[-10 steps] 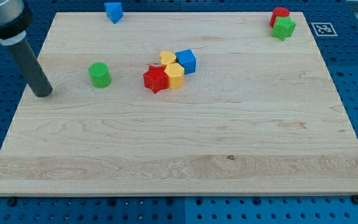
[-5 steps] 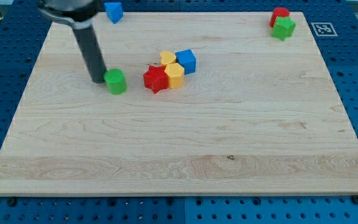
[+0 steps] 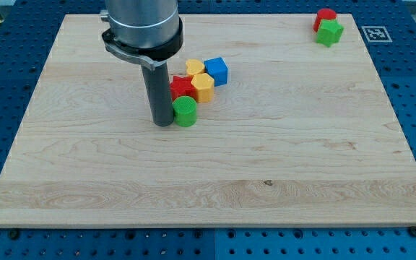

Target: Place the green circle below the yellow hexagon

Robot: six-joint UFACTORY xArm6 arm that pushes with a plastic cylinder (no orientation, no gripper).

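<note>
The green circle (image 3: 185, 111) lies near the board's middle, just below the red star (image 3: 180, 87) and touching it. The yellow hexagon (image 3: 203, 87) sits up and to the right of the green circle, next to the red star. My tip (image 3: 164, 123) rests against the green circle's left side. The dark rod rises from there and hides the red star's left part.
A yellow heart (image 3: 193, 68) and a blue cube (image 3: 217, 71) join the cluster above the hexagon. A red block (image 3: 326, 16) and a green star (image 3: 330, 32) sit at the top right corner. The wooden board (image 3: 208, 180) lies on a blue perforated table.
My tip has pushed the green circle rightward and a little down, from the left of the red star to just below it. The rod now hides the blue block at the top.
</note>
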